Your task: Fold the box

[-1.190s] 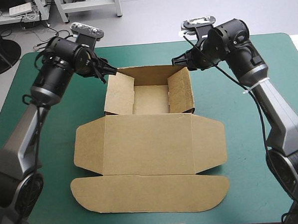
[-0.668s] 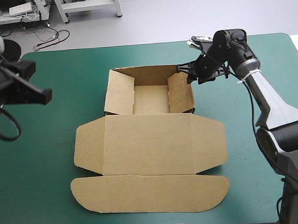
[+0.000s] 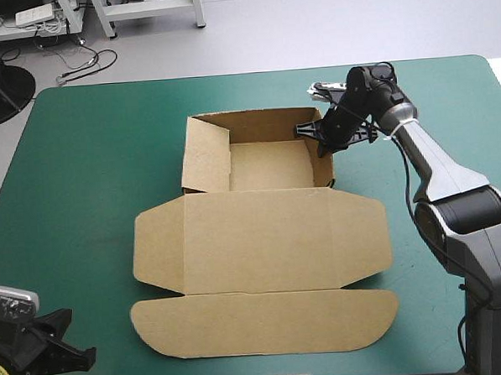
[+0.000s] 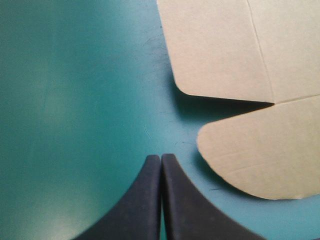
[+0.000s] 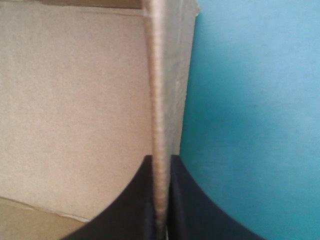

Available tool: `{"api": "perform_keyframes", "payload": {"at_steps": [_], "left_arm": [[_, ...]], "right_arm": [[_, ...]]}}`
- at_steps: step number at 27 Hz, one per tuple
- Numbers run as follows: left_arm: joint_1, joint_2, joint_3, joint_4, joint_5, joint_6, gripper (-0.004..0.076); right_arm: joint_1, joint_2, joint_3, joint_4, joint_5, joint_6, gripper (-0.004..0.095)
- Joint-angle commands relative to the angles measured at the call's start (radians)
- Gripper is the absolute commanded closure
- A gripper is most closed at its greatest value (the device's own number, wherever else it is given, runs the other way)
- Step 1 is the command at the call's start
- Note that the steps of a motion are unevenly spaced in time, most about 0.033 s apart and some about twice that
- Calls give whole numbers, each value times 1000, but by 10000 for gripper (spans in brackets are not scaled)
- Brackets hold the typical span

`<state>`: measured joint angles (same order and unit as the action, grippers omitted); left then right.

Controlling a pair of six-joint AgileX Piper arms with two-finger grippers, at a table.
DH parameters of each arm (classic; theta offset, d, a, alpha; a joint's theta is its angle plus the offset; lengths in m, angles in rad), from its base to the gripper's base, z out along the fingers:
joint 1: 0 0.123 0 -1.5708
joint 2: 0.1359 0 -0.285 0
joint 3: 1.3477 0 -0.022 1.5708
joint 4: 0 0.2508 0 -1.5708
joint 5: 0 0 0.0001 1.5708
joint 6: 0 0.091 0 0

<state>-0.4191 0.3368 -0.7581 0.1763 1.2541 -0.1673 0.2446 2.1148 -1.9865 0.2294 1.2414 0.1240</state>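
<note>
Pulled back to the near left corner of the table [image 3: 81, 163], the left gripper [image 4: 160, 157] hangs with fingers together, while the right gripper [image 3: 317, 136] pinches the right wall of the box [image 3: 261, 237], mid-table, whose light, stiff board is probably best held by its thin wall edges.

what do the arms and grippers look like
The left gripper and the right gripper each have two black fingers tapering to narrow tips. The right arm is built of rounded, glossy dark grey and black segments, with a white tie near the wrist.
</note>
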Motion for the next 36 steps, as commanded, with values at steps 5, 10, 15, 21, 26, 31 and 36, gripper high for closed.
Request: {"api": "perform_keyframes", "payload": {"at_steps": [5, 10, 15, 21, 26, 31, 36], "left_arm": [[-6, -45, -13, 174, 36, -107, 734], [-6, -45, -13, 175, 36, -108, 734], [-6, -45, -13, 175, 36, -108, 734], [-6, -45, -13, 176, 36, -108, 734], [-6, -45, -10, 179, 34, -108, 734], [-6, -45, -10, 179, 20, -100, 734], [-6, -45, -10, 177, -26, -79, 734]], "right_arm": [[-298, -233, -22, -129, 13, -41, 927], [-447, -250, -22, -202, 13, -52, 927], [-552, -239, -22, -349, 13, -100, 853], [-563, -218, -22, -483, 11, -100, 442], [-563, -221, -22, -481, 11, -118, 418], [-563, -301, -22, -463, 11, -124, 419], [-563, -436, -22, -348, 11, -124, 433]]}}
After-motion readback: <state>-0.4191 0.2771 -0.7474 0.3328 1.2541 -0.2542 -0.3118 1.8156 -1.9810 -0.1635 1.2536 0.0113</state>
